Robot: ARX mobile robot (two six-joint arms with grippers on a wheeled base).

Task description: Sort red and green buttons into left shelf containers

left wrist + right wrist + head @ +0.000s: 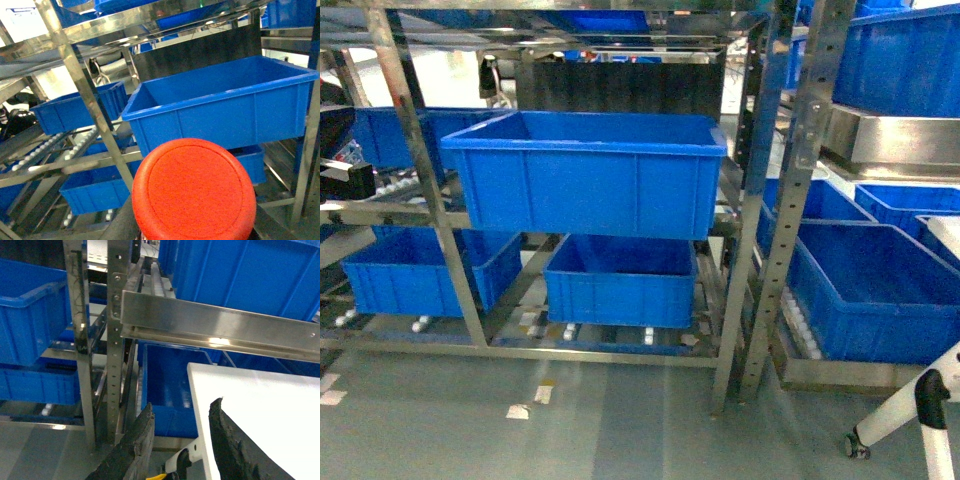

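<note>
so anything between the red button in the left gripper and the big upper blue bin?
Nothing visible. In the left wrist view the red button sits in the foreground, with the open upper blue bin beyond it. The slanted steel upright stands left of that line.

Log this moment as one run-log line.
left pincer: not visible, red button fills wrist view, facing upper blue bin | right pincer: closed on an object, by white board | phase: carrying to shelf

Steel shelf (420, 170) bearing blue bins (582, 170)
</note>
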